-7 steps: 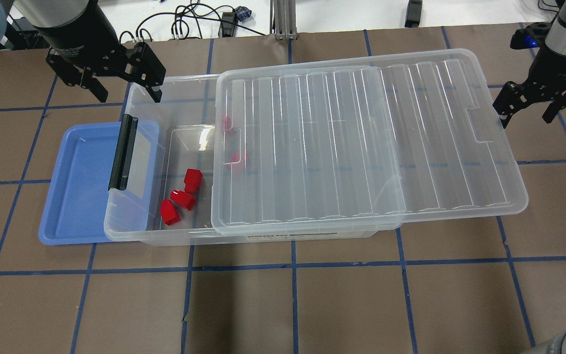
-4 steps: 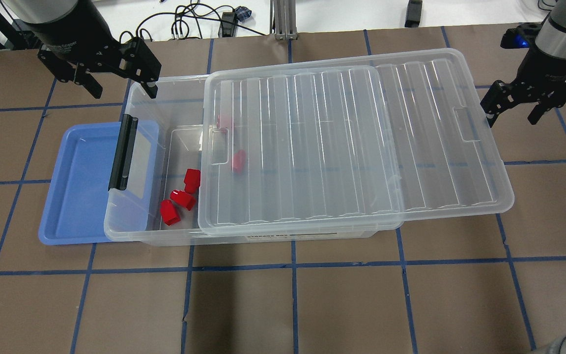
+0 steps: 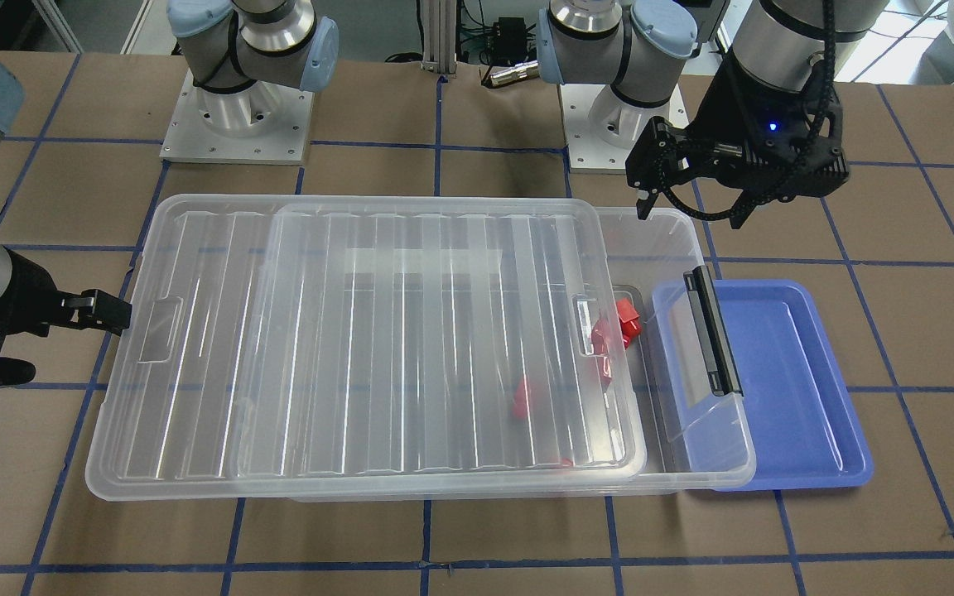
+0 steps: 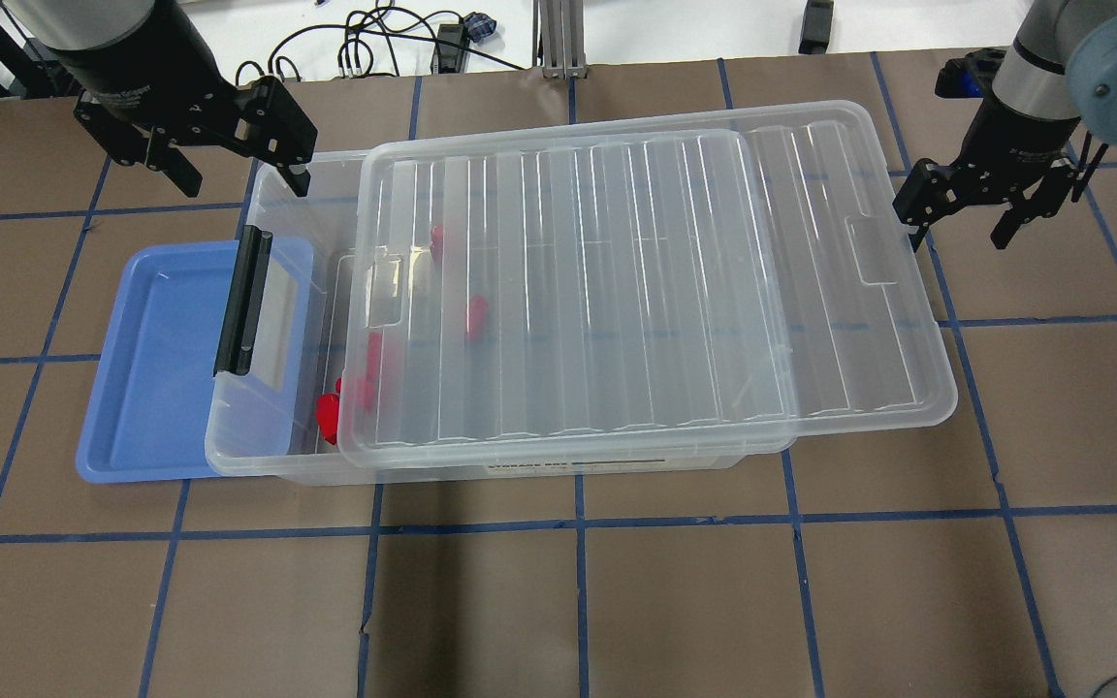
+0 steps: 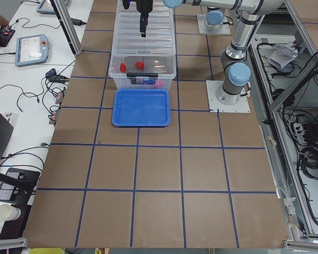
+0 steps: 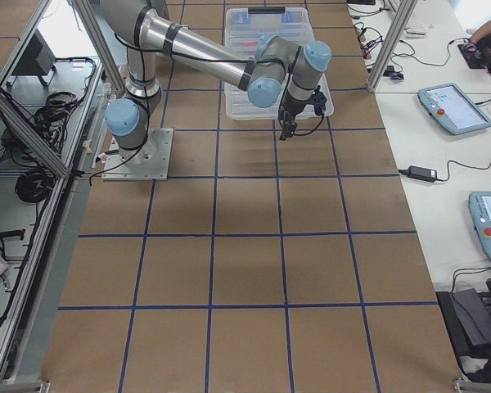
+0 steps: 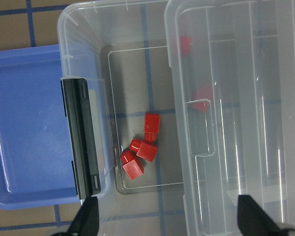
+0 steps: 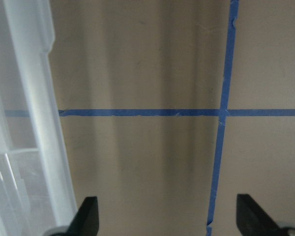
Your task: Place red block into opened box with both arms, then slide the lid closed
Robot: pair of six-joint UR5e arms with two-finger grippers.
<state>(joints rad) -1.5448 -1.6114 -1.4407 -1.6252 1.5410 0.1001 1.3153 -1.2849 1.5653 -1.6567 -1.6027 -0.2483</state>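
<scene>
Bright red block point(image 7: 147, 151) (cube, round stud)

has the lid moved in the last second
Yes: the lid slid left in the overhead view, further over the box, toward its black bar.

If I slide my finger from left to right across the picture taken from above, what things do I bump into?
Blue tray → black bar → red block peeking out at the lid's edge → clear lid → right tool.
</scene>
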